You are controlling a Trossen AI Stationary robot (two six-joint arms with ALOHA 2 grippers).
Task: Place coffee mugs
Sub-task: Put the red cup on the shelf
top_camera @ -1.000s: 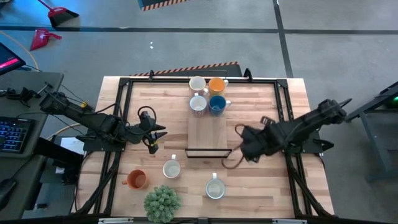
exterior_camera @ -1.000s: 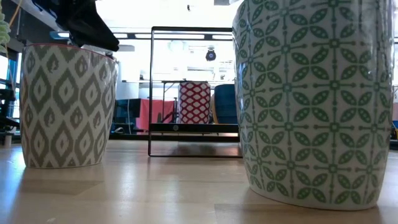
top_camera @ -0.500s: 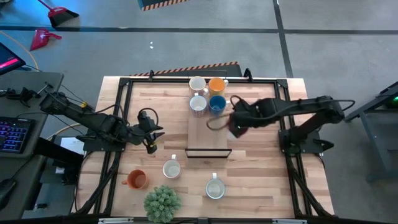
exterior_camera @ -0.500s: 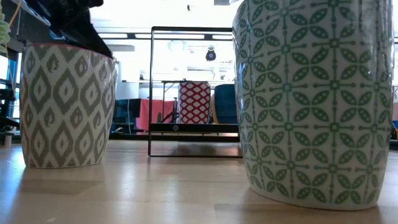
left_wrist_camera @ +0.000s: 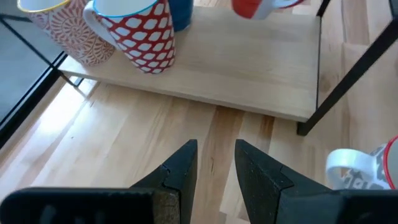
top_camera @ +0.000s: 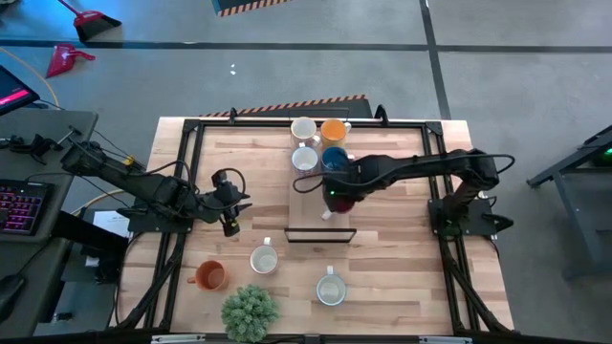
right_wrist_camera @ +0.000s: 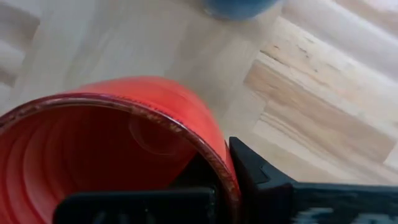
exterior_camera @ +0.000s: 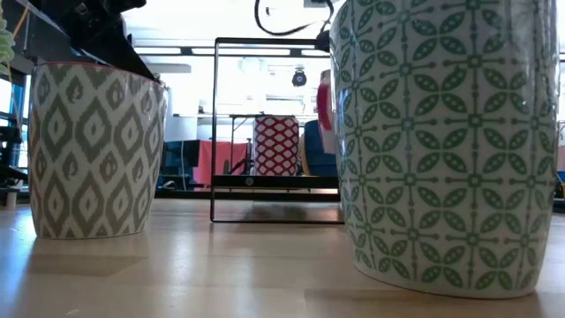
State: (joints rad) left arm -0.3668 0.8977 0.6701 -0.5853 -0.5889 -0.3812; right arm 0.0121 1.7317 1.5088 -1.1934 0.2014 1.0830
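My right gripper (top_camera: 337, 189) is over the wooden shelf (top_camera: 308, 208) at the table's middle, shut on a red mug (top_camera: 343, 201). In the low view the red mug (exterior_camera: 325, 99) hangs above the shelf board. Four mugs stand at the shelf's far end: white (top_camera: 304, 128), orange (top_camera: 333, 130), white (top_camera: 304, 160) and blue (top_camera: 335, 160). An orange mug (top_camera: 208, 275) and two white mugs (top_camera: 264, 259) (top_camera: 330, 289) stand on the table's near part. My left gripper (top_camera: 233, 216) waits open, left of the shelf. My right gripper pinches the red mug's wall at the rim (right_wrist_camera: 219, 163), one finger inside the mug and the other finger (right_wrist_camera: 255, 169) outside. The mug is lifted clear above the shelf board, its open mouth facing my wrist camera.
A green spiky plant ball (top_camera: 251, 311) sits at the near edge. A black wire frame (exterior_camera: 213, 132) rises around the shelf. Black rails (top_camera: 191, 162) run along the table's sides. Bare board lies on the shelf's near half (left_wrist_camera: 249, 74).
My right gripper has carried the red mug from the table's right part toward the left and far edge, stretching out over the shelf near the blue mug. The red mug has come into the low view above the board. My left arm dipped and turned slightly.
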